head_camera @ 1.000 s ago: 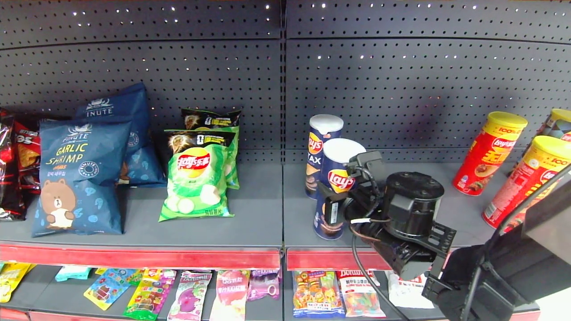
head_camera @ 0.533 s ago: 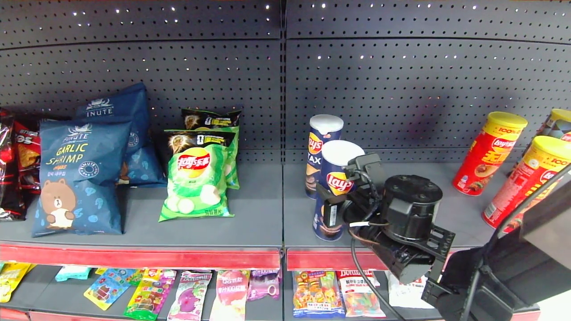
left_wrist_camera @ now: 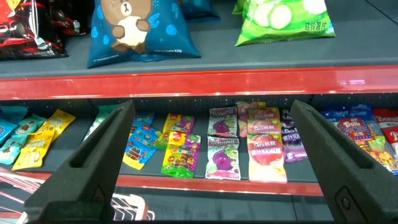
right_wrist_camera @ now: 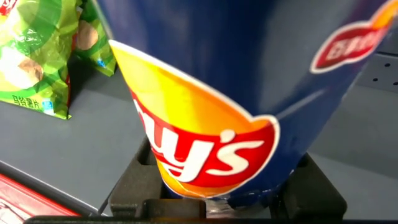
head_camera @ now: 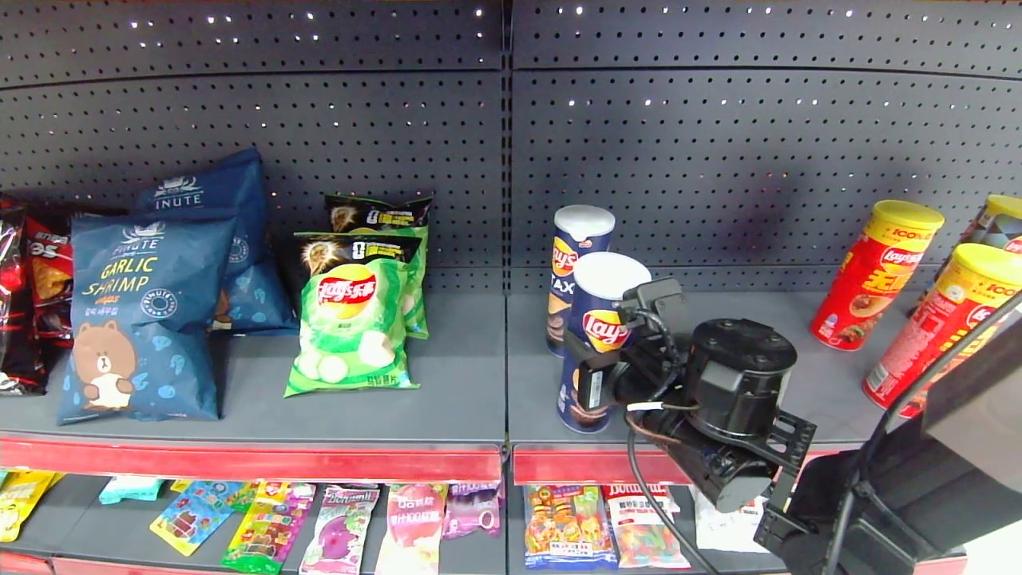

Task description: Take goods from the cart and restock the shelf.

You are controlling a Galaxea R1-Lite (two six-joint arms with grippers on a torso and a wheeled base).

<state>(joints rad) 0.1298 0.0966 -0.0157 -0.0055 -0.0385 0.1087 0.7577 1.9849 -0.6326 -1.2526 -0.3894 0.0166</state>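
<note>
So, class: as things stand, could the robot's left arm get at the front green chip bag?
Probably yes. The left gripper is open and empty, facing the shelf edge below the green chip bag, and nothing stands between them. It would need to rise first.

Left gripper (left_wrist_camera: 211,107), jaws wide apart, faces candy packets (left_wrist_camera: 249,140) on lower shelf (left_wrist_camera: 217,185).

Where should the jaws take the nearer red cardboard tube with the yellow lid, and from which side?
Probably around the middle of the nearer red cardboard tube with the yellow lid, coming from the open front of the grey metal shelf. It stands on its base, so its round wall gives the jaws two opposite sides.
</note>
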